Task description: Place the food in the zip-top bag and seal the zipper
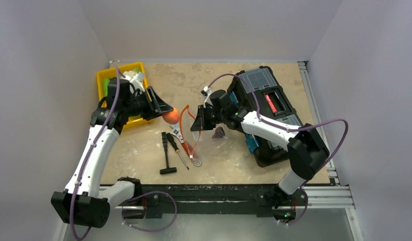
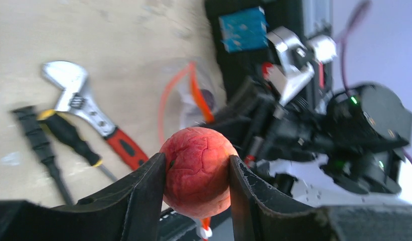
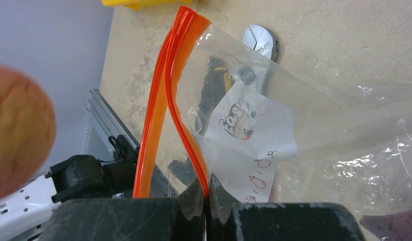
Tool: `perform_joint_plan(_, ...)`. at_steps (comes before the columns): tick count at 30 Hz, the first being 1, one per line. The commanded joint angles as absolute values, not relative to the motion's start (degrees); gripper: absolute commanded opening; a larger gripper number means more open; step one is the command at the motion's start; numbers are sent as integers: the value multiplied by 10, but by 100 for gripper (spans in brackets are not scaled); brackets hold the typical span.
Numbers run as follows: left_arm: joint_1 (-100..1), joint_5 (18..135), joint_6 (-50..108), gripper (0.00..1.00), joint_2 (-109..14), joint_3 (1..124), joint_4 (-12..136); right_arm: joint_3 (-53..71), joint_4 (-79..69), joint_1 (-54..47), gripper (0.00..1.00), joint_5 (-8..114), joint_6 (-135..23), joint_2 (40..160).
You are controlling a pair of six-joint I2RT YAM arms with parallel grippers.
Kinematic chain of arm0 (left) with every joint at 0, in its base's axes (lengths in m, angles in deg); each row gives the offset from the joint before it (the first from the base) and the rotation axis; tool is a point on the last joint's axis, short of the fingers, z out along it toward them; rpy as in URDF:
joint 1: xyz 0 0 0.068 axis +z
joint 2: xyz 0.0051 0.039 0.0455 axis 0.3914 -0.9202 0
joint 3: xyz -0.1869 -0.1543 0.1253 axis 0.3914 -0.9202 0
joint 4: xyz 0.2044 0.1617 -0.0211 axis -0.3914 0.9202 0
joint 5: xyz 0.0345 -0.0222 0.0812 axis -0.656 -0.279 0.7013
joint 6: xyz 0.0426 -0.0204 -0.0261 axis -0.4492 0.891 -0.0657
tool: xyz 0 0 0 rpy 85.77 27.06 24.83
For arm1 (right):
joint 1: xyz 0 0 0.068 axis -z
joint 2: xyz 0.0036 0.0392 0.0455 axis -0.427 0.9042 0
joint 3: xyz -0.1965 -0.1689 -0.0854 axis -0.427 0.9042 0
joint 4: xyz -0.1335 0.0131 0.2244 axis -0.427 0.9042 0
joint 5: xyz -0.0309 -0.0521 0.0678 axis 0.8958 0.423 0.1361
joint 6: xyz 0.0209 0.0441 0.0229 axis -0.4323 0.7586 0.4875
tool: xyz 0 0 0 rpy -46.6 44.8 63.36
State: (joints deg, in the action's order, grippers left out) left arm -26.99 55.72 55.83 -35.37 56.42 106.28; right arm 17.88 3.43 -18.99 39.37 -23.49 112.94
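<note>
My left gripper (image 2: 197,173) is shut on the orange ball (image 2: 196,169) and holds it above the table, just left of the bag's mouth; the ball also shows in the top view (image 1: 169,116) and blurred at the left of the right wrist view (image 3: 18,130). My right gripper (image 3: 208,193) is shut on one side of the red-orange zipper (image 3: 186,125) of the clear zip-top bag (image 3: 304,125), holding the mouth open and raised. The other zipper strip (image 3: 153,115) bows away. The bag's whitish label (image 3: 249,145) faces me. A dark purple eggplant (image 1: 220,132) lies under the right arm.
A yellow bin (image 1: 106,80) with more toy food sits at the back left. A black toolbox (image 1: 266,100) stands at the right. A red-handled wrench (image 1: 186,145), a screwdriver (image 1: 176,148) and a black T-handle tool (image 1: 166,155) lie in the middle front.
</note>
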Motion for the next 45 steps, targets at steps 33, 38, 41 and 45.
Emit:
perform_joint_plan(33, -436, 630, 623, 17, -347, 438, 975, 80, 67, -249, 0, 462, -206, 1047)
perform_joint_plan(38, -440, 608, 618, 52, -335, 436, 960, 81, 88, -251, 0, 492, -220, 1040)
perform_joint_plan(41, -440, 589, 602, 64, -320, 435, 957, 89, 88, -251, 0, 501, -223, 1035)
perform_joint_plan(45, -440, 590, 580, 89, -274, 426, 965, 100, 87, -251, 0, 502, -226, 1029)
